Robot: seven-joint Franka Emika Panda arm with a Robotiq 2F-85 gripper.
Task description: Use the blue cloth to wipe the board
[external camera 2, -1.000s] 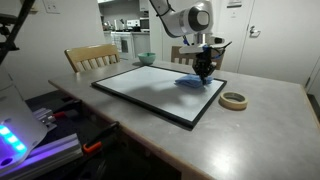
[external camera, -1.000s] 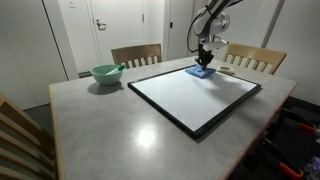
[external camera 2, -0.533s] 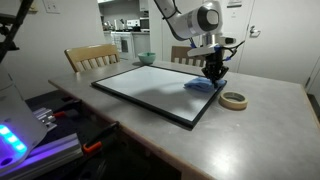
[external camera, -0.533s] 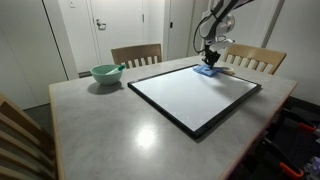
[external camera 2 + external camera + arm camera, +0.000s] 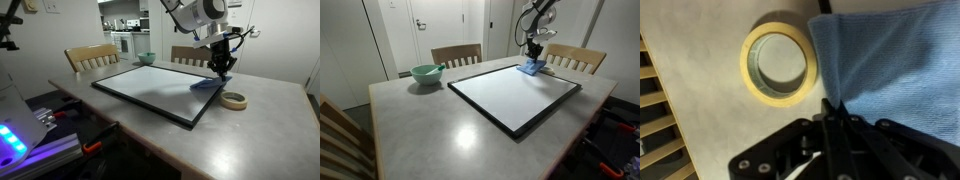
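Pinching the blue cloth [image 5: 895, 70] by its edge, the gripper [image 5: 832, 110] has its jaws pressed fully together, with only a thin fold of the fabric between them, as the wrist view shows. I think this hold is chosen so that most of the cloth spreads free away from the jaws and can lie flat on the board [image 5: 515, 95] when the arm drags it. In both exterior views the cloth is at the corner of the board that is next to the roll of tape [image 5: 234, 100]. Its lower part seems to rest on the white surface or on the frame there; I cannot tell which exactly. The gripper stands just above this corner, so the cloth trails down from the jaws toward the board. The roll of tape lies on the table [image 5: 420, 120] just beside the board, outside its frame. The green bowl [image 5: 426, 73] is well apart from the board on the opposite side. Probably both were put there to leave the wiping path free.
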